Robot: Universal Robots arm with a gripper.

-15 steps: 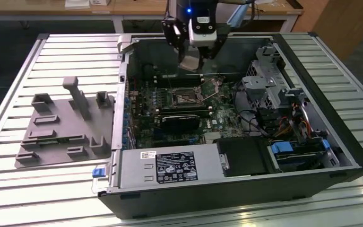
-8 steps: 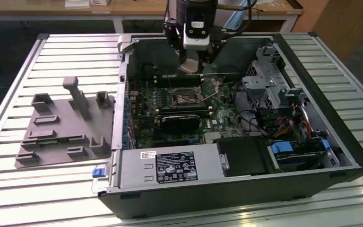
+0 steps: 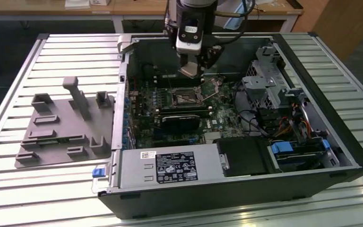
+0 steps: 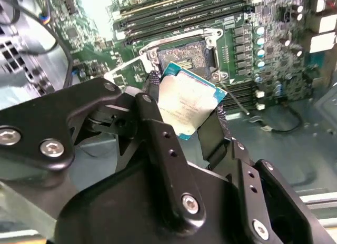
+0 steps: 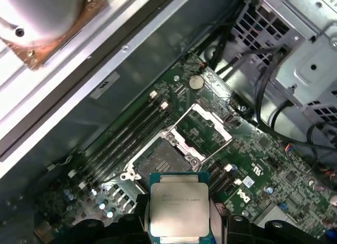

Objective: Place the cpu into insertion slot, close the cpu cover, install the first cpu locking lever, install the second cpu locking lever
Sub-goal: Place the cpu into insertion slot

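My gripper (image 3: 191,71) hangs inside the open computer case, above the green board. It is shut on the cpu (image 4: 187,104), a flat square chip with a grey metal top, held by two opposite edges between the black fingers (image 4: 158,128). In the first wrist view the cpu (image 5: 179,207) sits level between the fingertips, apart from the board below. The insertion slot (image 5: 158,162) lies bare a short way beyond the chip. The cpu cover (image 5: 205,129), a silvery frame, is flipped open beside the slot. In the exterior view the insertion slot (image 3: 183,98) is just in front of the gripper.
Long memory slots (image 5: 126,133) run beside the socket. A black module (image 3: 181,120) lies in front of it. The drive cage (image 3: 270,90) with cables fills the case's right. The power supply (image 3: 168,168) is at the front. A grey fixture plate (image 3: 62,127) sits on the slatted table.
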